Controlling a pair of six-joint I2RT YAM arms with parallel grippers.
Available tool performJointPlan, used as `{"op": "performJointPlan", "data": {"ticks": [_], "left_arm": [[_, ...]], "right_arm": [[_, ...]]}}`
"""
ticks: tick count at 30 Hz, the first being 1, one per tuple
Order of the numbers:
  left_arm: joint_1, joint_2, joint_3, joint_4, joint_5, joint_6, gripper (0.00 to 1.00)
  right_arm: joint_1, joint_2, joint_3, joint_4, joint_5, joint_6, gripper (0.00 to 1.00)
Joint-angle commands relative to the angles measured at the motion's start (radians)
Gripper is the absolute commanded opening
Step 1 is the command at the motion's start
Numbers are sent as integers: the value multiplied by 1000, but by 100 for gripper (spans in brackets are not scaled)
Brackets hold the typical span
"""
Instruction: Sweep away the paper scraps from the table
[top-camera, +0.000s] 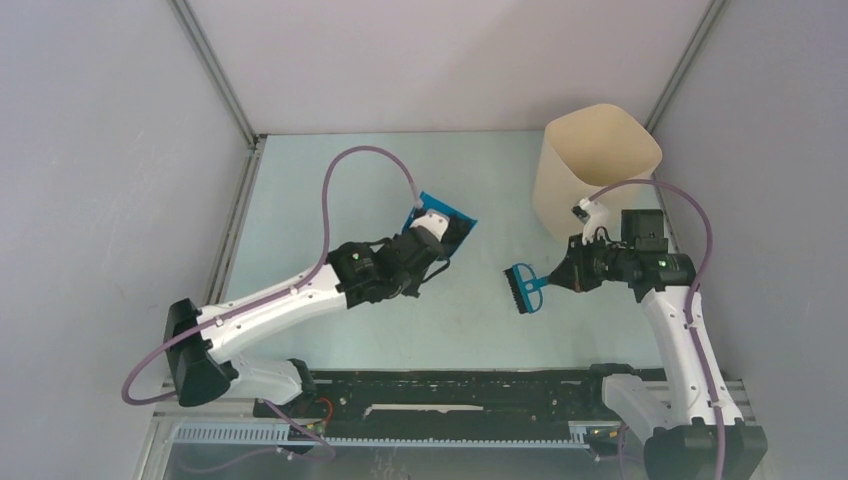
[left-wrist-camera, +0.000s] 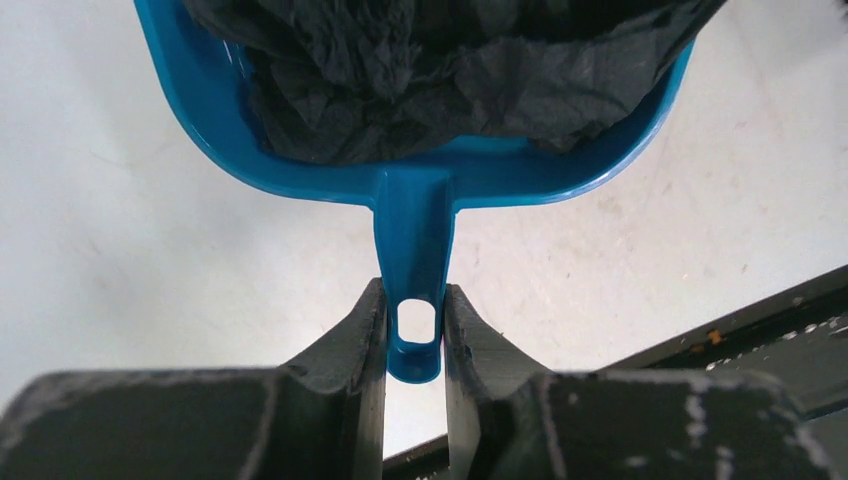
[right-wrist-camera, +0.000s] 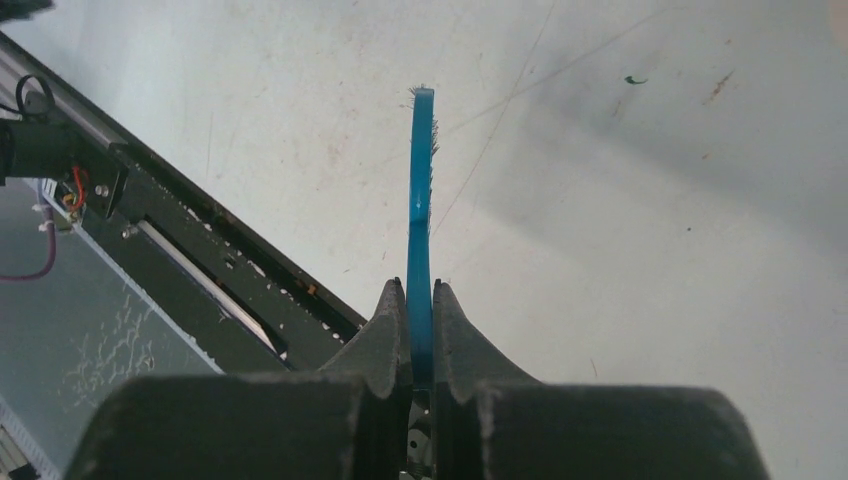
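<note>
The blue dustpan is over the middle of the table, and my left gripper is shut on its handle. In the left wrist view the fingers pinch the handle end of the dustpan. Dark crumpled paper scraps fill the pan. My right gripper is shut on the small blue hand brush, right of the pan, with a gap between them. Seen from the right wrist, the brush stands edge-on between the jaws of the right gripper, above bare table.
A tall beige bin stands at the back right, just behind the right arm. Metal rails edge the table, with a black rail along the near edge. A tiny green speck lies on the surface ahead of the brush.
</note>
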Motion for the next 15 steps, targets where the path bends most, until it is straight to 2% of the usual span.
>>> {"op": "performJointPlan", "data": {"ticks": [1,7,15], "left_arm": [[25,58,186,-54,-36,112,0],[64,207,419,-98,-31,193,0],[93,429,694,-90,-26,208,0]], "right_arm": [[-34,-34,-39,59,-40,-4,0],[-48,6,-38,59,-103,-10,0],[-72,74,-24,36,-148,-36,0]]}}
